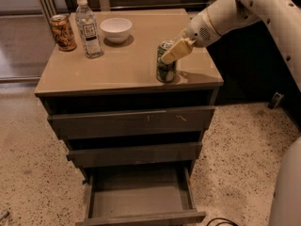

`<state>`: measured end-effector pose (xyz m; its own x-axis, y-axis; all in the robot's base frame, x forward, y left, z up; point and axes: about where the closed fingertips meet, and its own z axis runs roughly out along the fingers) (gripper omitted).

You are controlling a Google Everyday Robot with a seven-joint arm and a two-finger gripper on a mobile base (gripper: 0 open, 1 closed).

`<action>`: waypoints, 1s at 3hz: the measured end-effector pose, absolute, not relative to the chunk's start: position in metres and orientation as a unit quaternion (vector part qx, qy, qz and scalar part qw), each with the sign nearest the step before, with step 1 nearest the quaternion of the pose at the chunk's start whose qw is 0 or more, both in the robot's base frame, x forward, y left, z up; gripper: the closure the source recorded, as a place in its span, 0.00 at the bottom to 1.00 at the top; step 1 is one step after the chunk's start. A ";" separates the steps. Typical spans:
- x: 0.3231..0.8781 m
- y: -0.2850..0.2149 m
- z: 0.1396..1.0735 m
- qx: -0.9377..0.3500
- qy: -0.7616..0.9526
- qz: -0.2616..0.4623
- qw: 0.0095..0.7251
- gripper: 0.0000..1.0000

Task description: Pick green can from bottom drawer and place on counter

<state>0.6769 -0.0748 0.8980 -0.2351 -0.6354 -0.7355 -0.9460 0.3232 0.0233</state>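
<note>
Green can (165, 72) stands upright on the counter (122, 65), right of centre in the frame, near the counter's front right edge. Gripper (171, 55) is at the can's upper part, coming in from the upper right on a white arm (225, 15); it touches the can, but whether it is clamped or loose can't be told. Bottom drawer (138, 199) is pulled open at lower centre, grey floor showing. At the counter's upper left: orange can (62, 32), bottle (88, 28), white bowl (116, 29).

gripper (169, 57) at green can (165, 73), counter (123, 66) middle open — bottle (88, 29), bowl (116, 29) behind
</note>
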 end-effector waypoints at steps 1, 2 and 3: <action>0.677 -0.075 0.898 -0.529 0.748 0.242 0.321 0.50; 0.677 -0.075 0.898 -0.529 0.748 0.242 0.320 0.27; 0.677 -0.075 0.898 -0.529 0.748 0.242 0.320 0.04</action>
<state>0.6769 -0.0747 0.8979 -0.2351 -0.6354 -0.7355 -0.9461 0.3230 0.0234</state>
